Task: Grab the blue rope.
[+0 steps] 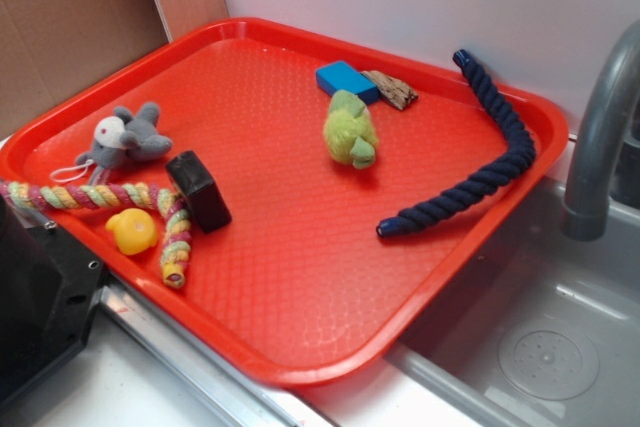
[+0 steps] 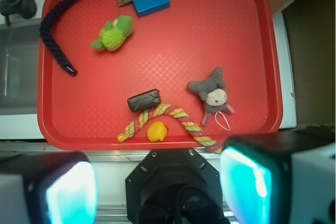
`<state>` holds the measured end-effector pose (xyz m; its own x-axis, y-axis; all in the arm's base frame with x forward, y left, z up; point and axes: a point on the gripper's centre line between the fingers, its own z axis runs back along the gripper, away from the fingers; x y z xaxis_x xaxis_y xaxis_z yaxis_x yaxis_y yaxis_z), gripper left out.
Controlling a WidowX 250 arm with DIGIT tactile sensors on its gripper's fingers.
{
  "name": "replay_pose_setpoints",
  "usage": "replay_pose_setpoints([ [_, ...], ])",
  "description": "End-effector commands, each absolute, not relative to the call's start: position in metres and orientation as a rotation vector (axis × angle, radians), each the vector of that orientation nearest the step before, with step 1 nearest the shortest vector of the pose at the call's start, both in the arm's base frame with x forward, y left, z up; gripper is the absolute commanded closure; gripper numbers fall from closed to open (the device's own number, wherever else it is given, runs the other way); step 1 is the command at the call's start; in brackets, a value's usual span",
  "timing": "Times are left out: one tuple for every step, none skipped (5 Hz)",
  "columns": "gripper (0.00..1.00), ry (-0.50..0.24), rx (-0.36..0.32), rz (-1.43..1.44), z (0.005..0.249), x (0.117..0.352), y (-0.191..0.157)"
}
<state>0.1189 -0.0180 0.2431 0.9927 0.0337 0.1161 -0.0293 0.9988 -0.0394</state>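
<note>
The red tray (image 1: 300, 277) is the landmark here, and it lies beside a sink (image 1: 540, 327) with a grey faucet (image 1: 600, 137). The blue rope (image 1: 487, 152) lies bent in a curve along the edge of the tray that is next to the sink, with one bound end up at the far corner and the other end pointing to the tray's middle. Nothing touches it. Near the far edge of the tray is a light-blue block (image 1: 346, 79) with a brown piece of wood (image 1: 392, 89) just beside it, and a green plush toy (image 1: 350, 132) is close to them. At the near side of the tray are a grey plush mouse (image 1: 125, 137), a black block (image 1: 198, 190), a yellow duck (image 1: 133, 231) and a pink-yellow-green braided rope (image 1: 120, 202). The gripper (image 2: 157, 192) hangs outside the near edge of the tray, with its fingers (image 2: 247, 182) spread wide and holding nothing, well apart from the blue rope.
</note>
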Motion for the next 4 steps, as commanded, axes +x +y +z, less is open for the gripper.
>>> replay_pose_setpoints([
  [0.00,-0.117,-0.038,0.032,0.243,0.119,-0.018],
  [0.00,-0.106,-0.101,-0.215,0.193,0.168,-0.045],
  [0.00,-0.064,-0.060,-0.447,0.142,0.209,-0.103],
  [0.00,-0.063,-0.086,-0.589,0.119,0.223,-0.147],
])
